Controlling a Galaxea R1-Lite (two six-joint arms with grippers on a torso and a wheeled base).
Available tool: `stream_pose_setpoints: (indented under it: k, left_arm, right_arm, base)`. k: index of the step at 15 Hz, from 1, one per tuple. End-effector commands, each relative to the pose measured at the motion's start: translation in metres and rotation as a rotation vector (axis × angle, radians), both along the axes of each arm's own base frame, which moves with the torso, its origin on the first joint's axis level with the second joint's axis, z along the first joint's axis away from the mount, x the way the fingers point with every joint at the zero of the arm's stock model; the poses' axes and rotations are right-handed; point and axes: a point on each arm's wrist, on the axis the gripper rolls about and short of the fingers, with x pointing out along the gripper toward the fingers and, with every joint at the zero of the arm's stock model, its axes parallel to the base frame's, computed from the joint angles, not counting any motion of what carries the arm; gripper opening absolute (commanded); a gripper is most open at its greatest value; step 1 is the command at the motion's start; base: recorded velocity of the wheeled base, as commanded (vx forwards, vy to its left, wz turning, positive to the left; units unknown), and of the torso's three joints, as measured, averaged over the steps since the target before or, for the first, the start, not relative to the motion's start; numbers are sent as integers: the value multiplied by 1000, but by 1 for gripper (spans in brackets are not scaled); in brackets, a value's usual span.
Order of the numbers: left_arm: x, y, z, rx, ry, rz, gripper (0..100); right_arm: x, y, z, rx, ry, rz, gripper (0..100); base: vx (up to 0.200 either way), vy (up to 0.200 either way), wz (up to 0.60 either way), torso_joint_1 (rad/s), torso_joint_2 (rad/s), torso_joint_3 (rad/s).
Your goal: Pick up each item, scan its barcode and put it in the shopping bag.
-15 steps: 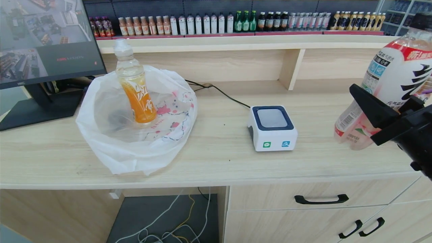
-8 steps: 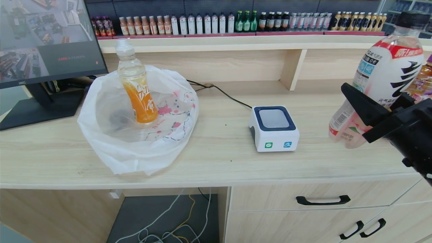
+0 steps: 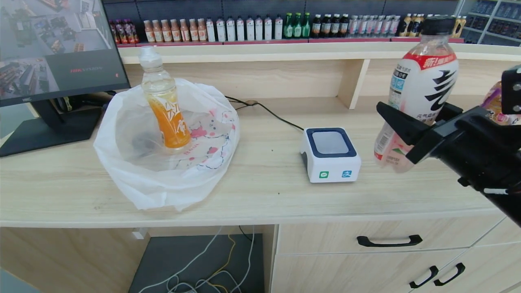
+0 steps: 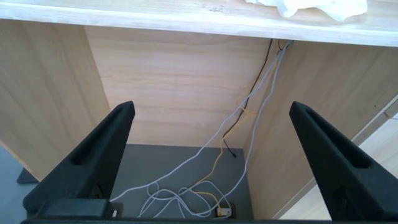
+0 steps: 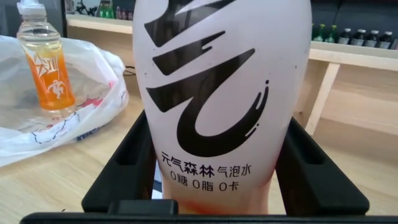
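My right gripper (image 3: 411, 128) is shut on a large pink-and-white drink bottle (image 3: 419, 85) with a black cap, held upright above the counter, just right of the white barcode scanner (image 3: 329, 154). In the right wrist view the bottle (image 5: 221, 99) stands between the black fingers (image 5: 121, 168). An orange drink bottle (image 3: 163, 101) stands upright inside the white shopping bag (image 3: 167, 171) at the counter's left; both also appear in the right wrist view, bottle (image 5: 46, 62) and bag (image 5: 87, 106). My left gripper (image 4: 211, 162) hangs open below the counter edge, facing cables.
A monitor (image 3: 57, 44) stands at the back left. The scanner's cable (image 3: 264, 110) runs across the counter toward the back. Another bottle (image 3: 494, 106) shows behind my right arm. A raised shelf (image 3: 285, 51) borders the counter's far side, drawers (image 3: 386, 240) sit below.
My right gripper has carried the pink bottle leftward, closer to the scanner, and turned it more upright. The bag and orange bottle have not moved.
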Motion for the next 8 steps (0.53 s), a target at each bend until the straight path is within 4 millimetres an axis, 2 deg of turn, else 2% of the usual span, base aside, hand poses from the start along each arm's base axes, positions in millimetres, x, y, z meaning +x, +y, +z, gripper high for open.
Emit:
stream_pose_setpoints:
  k: [1, 6, 8]
  left_arm:
    - [0, 0, 0, 0, 0, 0, 100]
    - [0, 0, 0, 0, 0, 0, 100]
    - [0, 0, 0, 0, 0, 0, 100]
  right_arm:
    - [5, 16, 26, -32, -37, 34, 0]
    - [24, 29, 49, -104, -102, 21, 0]
    - [35, 40, 53, -233, -211, 102, 0]
  base:
    - [0, 0, 0, 0, 0, 0]
    - [0, 0, 0, 0, 0, 0]
    - [0, 0, 0, 0, 0, 0]
